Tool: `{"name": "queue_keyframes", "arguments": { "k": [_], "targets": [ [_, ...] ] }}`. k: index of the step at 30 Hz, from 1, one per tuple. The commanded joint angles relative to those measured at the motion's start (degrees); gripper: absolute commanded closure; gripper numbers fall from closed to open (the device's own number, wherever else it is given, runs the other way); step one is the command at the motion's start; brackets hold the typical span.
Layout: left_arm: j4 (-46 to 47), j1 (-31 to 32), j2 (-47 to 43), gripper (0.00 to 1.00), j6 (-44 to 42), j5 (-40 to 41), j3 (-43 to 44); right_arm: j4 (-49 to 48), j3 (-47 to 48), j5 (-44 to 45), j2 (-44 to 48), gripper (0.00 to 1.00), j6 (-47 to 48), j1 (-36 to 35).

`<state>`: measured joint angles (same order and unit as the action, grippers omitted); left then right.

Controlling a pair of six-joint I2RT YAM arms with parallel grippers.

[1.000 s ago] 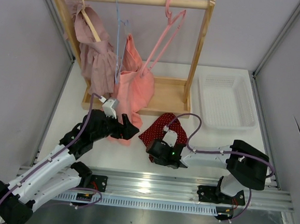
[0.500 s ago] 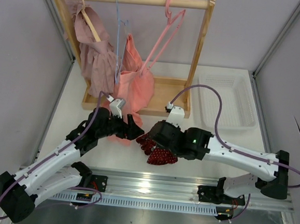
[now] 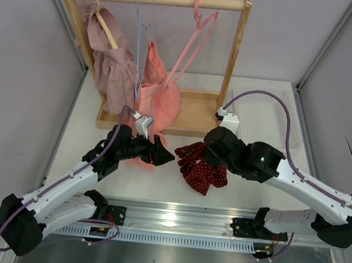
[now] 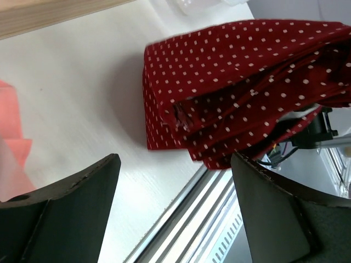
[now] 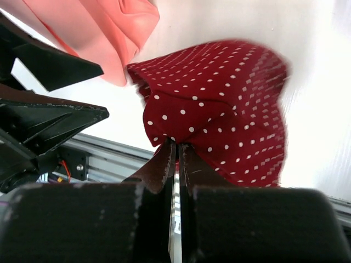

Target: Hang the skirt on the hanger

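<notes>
My right gripper (image 5: 176,147) is pinched closed on a fold of the skirt (image 3: 202,168), thin dark red cloth with tiny white dots, bunched in soft folds just above the smooth white table (image 3: 81,130). My left gripper (image 4: 173,164) is spread wide just beside it. The slim pink plastic hanger (image 3: 192,47), a triangle with a curved hook, hangs tilted on the wooden rack (image 3: 233,57) at the back, between pale grey walls (image 3: 22,64).
</notes>
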<state>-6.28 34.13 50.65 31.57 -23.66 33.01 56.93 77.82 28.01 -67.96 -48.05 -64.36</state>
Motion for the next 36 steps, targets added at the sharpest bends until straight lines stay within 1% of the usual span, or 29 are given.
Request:
{"name": "queue_keyframes", "arguments": {
  "k": [1, 2, 7, 11, 14, 18, 20, 23, 24, 25, 26, 27, 30, 36],
  "targets": [
    [5.8, 1.4, 1.2, 0.12, 1.1, -2.8, 1.4, -4.5, -0.7, -4.2, 1.3, 1.0, 3.3, 0.6],
    [5.9, 1.6, 2.3, 0.12, 0.9, -2.6, 1.5, -5.0, -0.9, -4.6, 1.3, 1.0, 3.3, 0.6],
    [12.5, 2.3, 5.2, 0.12, 1.6, -0.4, 1.5, -5.4, -1.2, -5.9, 1.3, 1.0, 3.7, 0.6],
    [16.5, 3.7, 8.1, 0.13, 0.7, -1.5, 3.4, -5.4, -1.3, -7.0, 1.2, 1.0, 3.8, 0.7],
    [17.7, 4.3, 7.5, 0.13, -1.9, -0.9, 5.2, -5.5, -1.7, -8.1, 1.1, 1.0, 3.8, 0.7],
    [18.8, 4.3, 4.6, 0.12, -5.0, -0.6, 8.2, -6.3, -2.8, -9.3, 1.4, 1.0, 3.5, 0.4],
    [20.0, 4.3, 3.7, 0.12, -5.9, -1.0, 8.3, -6.8, -3.7, -9.7, 1.6, 1.0, 3.1, 0.4],
    [21.7, 4.4, 3.3, 0.15, -7.7, -5.2, 9.0, -7.5, -4.6, -10.3, 2.0, 1.0, 2.8, 0.2],
    [22.2, 4.5, 3.6, 0.17, -9.1, -9.3, 9.5, -7.5, -4.7, -10.2, 2.1, 1.0, 2.7, 0.1],
    [22.1, 4.6, 4.3, 0.18, -9.8, -10.3, 9.8, -7.5, -4.8, -10.2, 2.1, 1.0, 2.7, 0.2],
    [20.6, 5.2, 4.6, 0.22, -10.8, -11.0, 10.9, -7.6, -4.8, -10.3, 2.1, 1.0, 2.6, 0.2],
    [20.0, 5.6, 5.0, 0.23, -12.8, -12.5, 11.3, -7.7, -4.8, -10.2, 2.1, 1.0, 2.7, 0.2],
    [18.0, 7.0, 7.2, 0.29, -14.8, -13.2, 12.7, -7.7, -4.7, -10.2, 2.0, 1.0, 2.8, 0.2],
    [15.5, 8.2, 11.0, 0.33, -16.2, -13.0, 14.2, -8.0, -4.9, -10.5, 1.5, 1.0, 2.9, 0.3]
  ]
}}
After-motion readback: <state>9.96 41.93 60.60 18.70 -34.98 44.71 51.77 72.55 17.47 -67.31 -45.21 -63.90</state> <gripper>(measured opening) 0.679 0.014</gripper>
